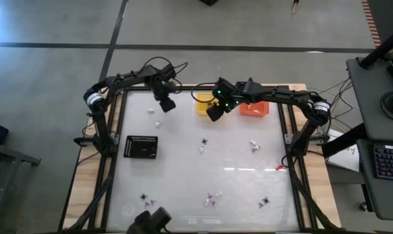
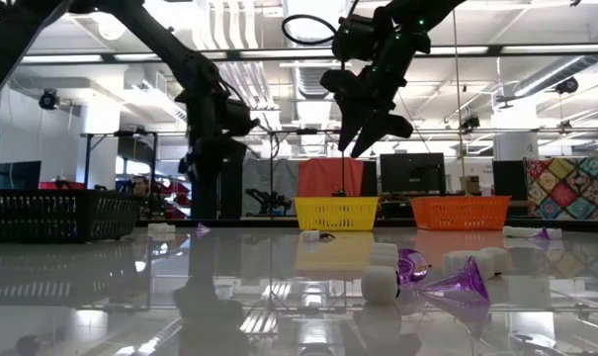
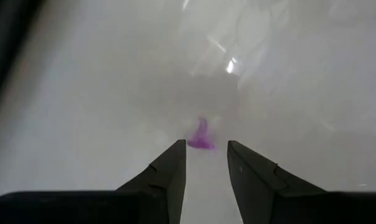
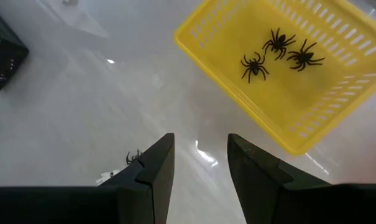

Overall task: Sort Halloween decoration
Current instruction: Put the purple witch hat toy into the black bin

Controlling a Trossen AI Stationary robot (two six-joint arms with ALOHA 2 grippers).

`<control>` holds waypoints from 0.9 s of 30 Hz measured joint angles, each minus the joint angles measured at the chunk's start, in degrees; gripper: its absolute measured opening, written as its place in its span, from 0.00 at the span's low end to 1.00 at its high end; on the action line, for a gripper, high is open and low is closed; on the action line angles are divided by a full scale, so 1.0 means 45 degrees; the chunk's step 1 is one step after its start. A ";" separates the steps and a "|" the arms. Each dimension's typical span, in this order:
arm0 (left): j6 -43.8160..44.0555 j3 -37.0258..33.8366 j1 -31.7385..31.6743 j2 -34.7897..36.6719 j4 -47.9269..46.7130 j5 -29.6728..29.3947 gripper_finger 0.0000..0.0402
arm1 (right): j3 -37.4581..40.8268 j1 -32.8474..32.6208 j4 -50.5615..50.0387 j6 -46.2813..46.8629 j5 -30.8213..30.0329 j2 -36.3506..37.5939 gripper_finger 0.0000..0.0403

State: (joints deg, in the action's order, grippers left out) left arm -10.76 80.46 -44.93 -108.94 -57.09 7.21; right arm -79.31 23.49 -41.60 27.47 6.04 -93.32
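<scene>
Both arms work the far side of a white table [image 1: 183, 169] scattered with tiny Halloween trinkets [image 1: 212, 198]. The right gripper [image 4: 200, 155] hangs above the tabletop just beside the yellow basket [image 4: 337, 81], its fingers spread and empty; three black spiders [image 4: 278, 53] lie inside that basket, and another small black spider [image 4: 133, 157] sits on the table near the fingers. The left gripper [image 3: 206, 158], fingers parted with nothing between them, is poised over a purple trinket [image 3: 201, 138]. An orange basket [image 1: 254, 108] stands beside the yellow one, a black basket [image 1: 141, 147] at the left edge
</scene>
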 joint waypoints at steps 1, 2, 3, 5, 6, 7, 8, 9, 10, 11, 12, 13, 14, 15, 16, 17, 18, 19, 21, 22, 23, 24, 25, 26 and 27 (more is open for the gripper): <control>0.0492 0.0054 0.0000 -0.0145 -0.0239 0.0123 0.25 | 0.0000 0.0000 -0.0037 0.0032 0.0000 0.0000 0.35; 0.0871 0.0077 -0.0004 -0.0276 -0.0408 0.0329 0.25 | 0.0000 0.0000 -0.0040 0.0046 0.0000 0.0000 0.35; 0.1236 0.0093 -0.0001 -0.0398 -0.0528 0.0474 0.25 | 0.0000 0.0000 -0.0029 0.0046 0.0000 0.0000 0.35; 0.1865 0.0093 0.0000 -0.0608 -0.0514 0.0629 0.25 | 0.0000 0.0000 -0.0031 0.0036 0.0000 0.0000 0.35; 0.2118 0.0093 0.0000 -0.0725 -0.0502 0.0629 0.25 | 0.0000 0.0000 -0.0026 0.0027 -0.0002 0.0000 0.35; 0.2310 0.0093 0.0000 -0.0825 -0.0502 0.0632 0.25 | 0.0000 0.0000 -0.0031 0.0026 -0.0001 0.0000 0.35; 0.2464 0.0095 0.0000 -0.0943 -0.0503 0.0611 0.25 | 0.0000 0.0000 -0.0026 0.0017 -0.0005 0.0000 0.35; 0.2600 0.0112 0.0000 -0.1058 -0.0498 0.0565 0.25 | 0.0000 0.0000 -0.0026 0.0009 -0.0005 0.0000 0.35; 0.2691 0.0112 0.0000 -0.1156 -0.0468 0.0504 0.25 | 0.0000 0.0000 -0.0026 -0.0004 -0.0005 0.0000 0.35; 0.2800 0.0112 -0.0005 -0.1253 -0.0459 0.0455 0.25 | 0.0000 0.0000 -0.0026 -0.0023 -0.0005 0.0000 0.35; 0.2900 0.0112 -0.0005 -0.1338 -0.0459 0.0268 0.25 | 0.0000 0.0000 -0.0026 -0.0053 -0.0005 0.0000 0.35; 0.2964 0.0112 -0.0005 -0.1400 -0.0460 0.0055 0.25 | 0.0000 0.0000 -0.0026 -0.0057 -0.0005 0.0000 0.35; 0.2994 0.0112 -0.0010 -0.1440 -0.0437 -0.0135 0.25 | 0.0000 0.0000 -0.0026 -0.0062 -0.0005 0.0001 0.35; 0.3053 0.0112 -0.0017 -0.1455 -0.0397 -0.0341 0.25 | 0.0000 0.0000 -0.0026 -0.0066 -0.0005 0.0000 0.35; 0.3101 0.0112 -0.0017 -0.1458 -0.0354 -0.0433 0.25 | 0.0000 0.0000 -0.0026 -0.0079 -0.0005 0.0000 0.35; 0.3133 0.0112 -0.0024 -0.1458 -0.0325 -0.0432 0.25 | 0.0000 0.0000 -0.0026 -0.0099 -0.0005 0.0000 0.35; 0.3131 0.0112 -0.0019 -0.1458 -0.0317 -0.0444 0.25 | 0.0000 0.0000 -0.0026 -0.0105 -0.0005 0.0000 0.35; 0.3131 0.0112 -0.0019 -0.1462 -0.0308 -0.0444 0.25 | 0.0000 0.0000 -0.0026 -0.0106 -0.0005 0.0000 0.35; 0.3136 0.0112 -0.0019 -0.1462 -0.0201 -0.0444 0.25 | 0.0000 0.0000 -0.0026 -0.0105 -0.0005 0.0000 0.35; 0.3133 0.0112 -0.0023 -0.1462 -0.0135 -0.0450 0.25 | 0.0000 0.0000 -0.0026 -0.0105 -0.0004 0.0001 0.35; 0.3136 0.0112 -0.0027 -0.1462 -0.0061 -0.0454 0.25 | 0.0000 0.0000 -0.0026 -0.0105 0.0000 0.0001 0.35; 0.3134 0.0112 -0.0030 -0.1462 0.0060 -0.0458 0.25 | 0.0000 0.0000 -0.0026 -0.0105 0.0003 0.0002 0.35; 0.3133 0.0112 -0.0039 -0.1462 0.0165 -0.0469 0.25 | 0.0000 0.0000 -0.0026 -0.0105 0.0005 0.0003 0.35; 0.3131 0.0112 -0.0039 -0.1462 0.0239 -0.0490 0.25 | 0.0000 0.0000 -0.0026 -0.0105 0.0005 0.0002 0.35; 0.3126 0.0111 -0.0039 -0.1462 0.0312 -0.0498 0.25 | 0.0000 0.0000 -0.0026 -0.0105 0.0005 0.0000 0.35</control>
State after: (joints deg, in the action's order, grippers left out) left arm 3.31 80.96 -45.10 -115.52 -55.69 4.97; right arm -79.31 23.49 -41.71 27.00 6.07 -93.32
